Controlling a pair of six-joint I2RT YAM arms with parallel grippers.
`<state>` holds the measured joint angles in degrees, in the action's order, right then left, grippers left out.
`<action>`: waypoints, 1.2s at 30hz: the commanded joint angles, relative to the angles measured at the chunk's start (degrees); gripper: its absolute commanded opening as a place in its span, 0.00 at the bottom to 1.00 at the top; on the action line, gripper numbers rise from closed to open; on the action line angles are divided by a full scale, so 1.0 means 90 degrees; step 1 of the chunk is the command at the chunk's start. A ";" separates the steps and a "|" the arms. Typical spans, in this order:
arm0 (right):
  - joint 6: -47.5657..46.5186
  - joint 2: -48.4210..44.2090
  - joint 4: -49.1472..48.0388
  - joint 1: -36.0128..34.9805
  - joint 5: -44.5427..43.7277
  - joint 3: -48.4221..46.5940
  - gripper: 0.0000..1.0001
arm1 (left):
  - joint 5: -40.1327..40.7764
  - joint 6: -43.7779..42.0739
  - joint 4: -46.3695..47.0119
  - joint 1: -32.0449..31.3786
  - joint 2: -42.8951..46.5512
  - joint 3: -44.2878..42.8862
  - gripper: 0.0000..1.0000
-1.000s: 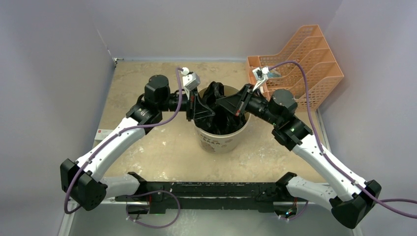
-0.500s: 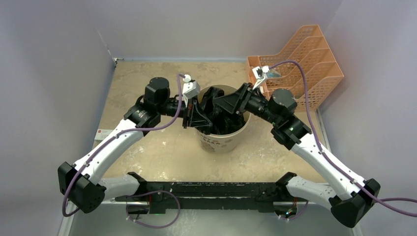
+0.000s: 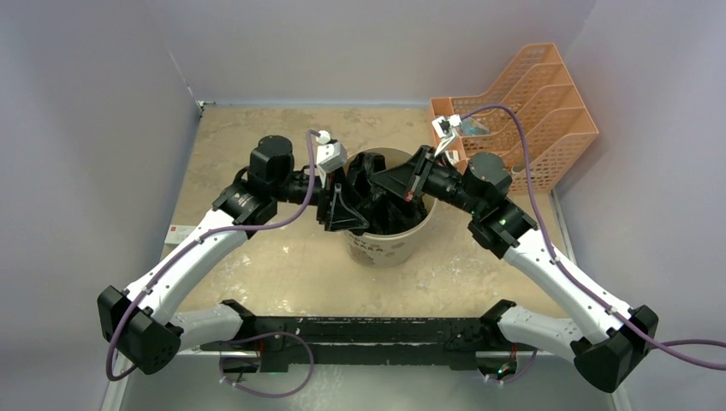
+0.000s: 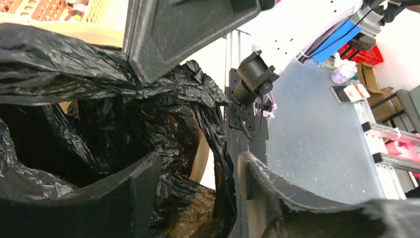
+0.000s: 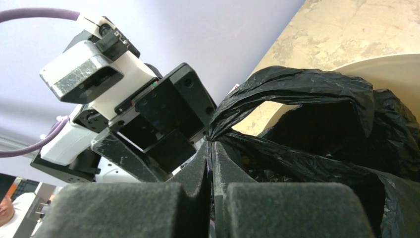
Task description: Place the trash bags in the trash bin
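Black, glossy film, creased all over: the trash bags [image 3: 375, 190] are mostly down inside the trash bin [image 3: 383, 248], which stands near the middle of the counter [image 3: 248, 145]. From where I stand the job looks nearly done. The bulk of the plastic fills the cream bucket, and nothing black lies on the counter around it. What is left, I judge, is the top. Crumpled folds and a loop handle rise above the rim towards twelve o'clock, and they need pressing down before both arms let go.

Close up, the film bunches into ropy strands with a hollow underneath. It looks thin and springy, the sort that puffs back up.

The right claw [image 3: 402, 180] comes in over the rim at about two o'clock. Its own camera shows the right claw [image 5: 212, 148] pressed tight together, pinching a fold of the trash bags [image 5: 297, 84] at its tips. The left claw [image 3: 342, 210] is at the rim at nine o'clock. In its own view the left claw [image 4: 195, 173] stands parted, gripping nothing, though a strand of film [image 4: 218, 148] hangs in the gap.

An orange mesh organiser [image 3: 531, 103] sits at two o'clock from the bin, well apart and untouched.
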<state>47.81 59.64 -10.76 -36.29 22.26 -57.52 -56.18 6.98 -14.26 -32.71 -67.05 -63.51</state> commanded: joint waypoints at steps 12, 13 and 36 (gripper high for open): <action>-0.0147 -0.0103 -0.0361 0.0027 0.0299 -0.0017 0.01 | -0.0250 0.1195 0.1777 -0.0016 -0.0557 -0.0671 0.58; -0.0151 -0.0137 -0.0358 0.0029 0.0263 -0.0008 0.03 | -0.0321 0.1227 0.1838 -0.0015 -0.0578 -0.0622 0.47; -0.2735 -0.1315 0.1039 0.0026 -0.0430 0.0415 0.49 | -0.0225 0.0996 0.1743 -0.0017 -0.0017 0.0074 0.00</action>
<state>35.59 51.37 -2.37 -36.29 19.18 -54.63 -58.13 16.73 -0.93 -32.71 -68.40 -62.76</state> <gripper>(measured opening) 0.458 0.010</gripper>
